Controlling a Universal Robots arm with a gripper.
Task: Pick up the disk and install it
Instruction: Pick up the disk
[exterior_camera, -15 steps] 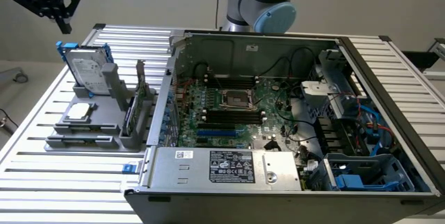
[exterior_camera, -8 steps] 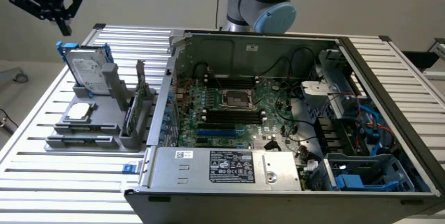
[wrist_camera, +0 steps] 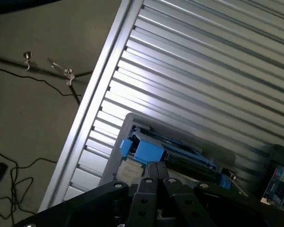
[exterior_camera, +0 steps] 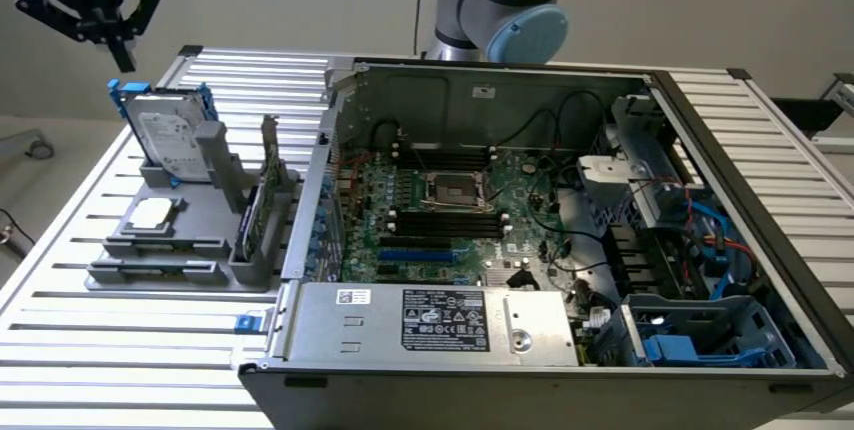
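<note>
**A:** Start with the exterior view. Where is the gripper (exterior_camera: 123, 56)?

**B:** It hangs in the air over the far corner of the slatted table (exterior_camera: 80, 350), on the exterior view's left. Its fingers are pressed together and there is nothing between them.

**A:** And the disk (exterior_camera: 171, 135)?

**B:** Right under the gripper, close but not touching. It stands on edge in a grey holder (exterior_camera: 200, 250), label facing the camera, with its blue frame uppermost, nearest the fingertips.

**A:** What else is near the gripper?

**B:** Lower in the same holder lies a small square chip (exterior_camera: 151, 213), further from the gripper than the disk. Off to the exterior view's right of the gripper, well apart from it, sits the open computer case (exterior_camera: 334, 100). Inside it are the motherboard (exterior_camera: 441, 200), a silver box (exterior_camera: 441, 322) with a black-and-white label, and a blue drive cage (exterior_camera: 707, 335) at the corner farthest from the gripper.

**A:** Now the wrist view.

**B:** The gripper (wrist_camera: 157, 166) points down with its fingers (wrist_camera: 149, 184) clenched on nothing. Just past the tips is the disk (wrist_camera: 144, 150), seen from above: the blue frame edge and a bit of white label, sitting in the holder (wrist_camera: 128, 120). Around it run the table (wrist_camera: 203, 61) slats, and past the table's edge the floor (wrist_camera: 28, 123) with thin cables (wrist_camera: 19, 75).
</note>
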